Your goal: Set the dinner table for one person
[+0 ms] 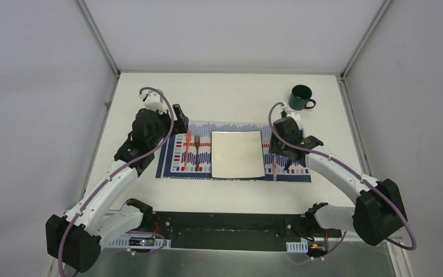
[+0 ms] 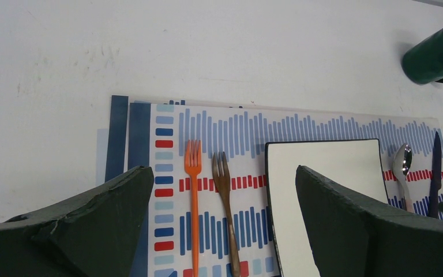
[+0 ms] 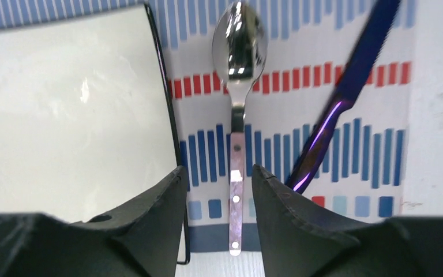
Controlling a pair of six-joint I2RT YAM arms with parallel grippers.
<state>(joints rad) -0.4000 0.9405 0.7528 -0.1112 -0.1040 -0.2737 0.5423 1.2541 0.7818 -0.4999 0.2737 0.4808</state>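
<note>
Left fingers (image 2: 92,225) spread wide; right fingers (image 3: 150,231) parted astride the spoon (image 3: 236,127), not pinching. Tabletop's (image 2: 207,52) rigid, ungrippable; spoon looks light, slick, so I'd take its six-o'clock handle.

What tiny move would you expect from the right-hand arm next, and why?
Probably lift the right gripper straight up, clear of the spoon. Its jaws stand apart on either side of the handle, and the spoon lies flat on the placemat between the plate and the knife, so nothing there seems left to adjust.
</note>
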